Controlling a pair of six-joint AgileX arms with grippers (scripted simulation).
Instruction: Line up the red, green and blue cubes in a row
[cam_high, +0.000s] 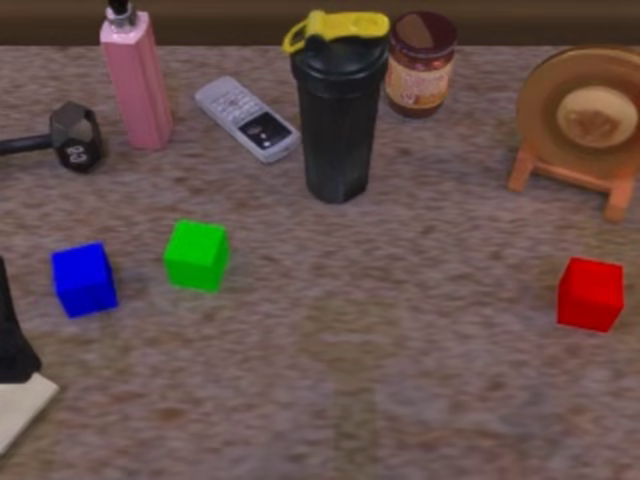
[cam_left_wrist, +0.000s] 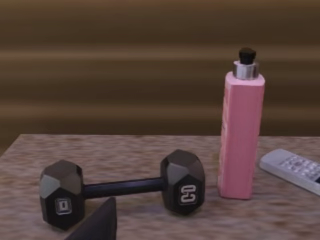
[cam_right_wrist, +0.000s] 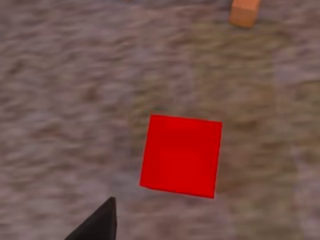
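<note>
Right pincer (cam_right_wrist: 95, 222) above red cube (cam_right_wrist: 181, 155); jar (cam_high: 421, 62) lidded.

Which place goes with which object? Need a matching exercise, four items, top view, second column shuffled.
Things:
1. red cube
2. blue cube
3. dumbbell
4. black shaker bottle

Places:
A. far left edge, beside the pink bottle
B. alone on the table's right side, in front of the wooden stand
C. back middle, next to the jar
D. left side, just left of the green cube

Pairs: 1-B, 2-D, 3-A, 4-C
</note>
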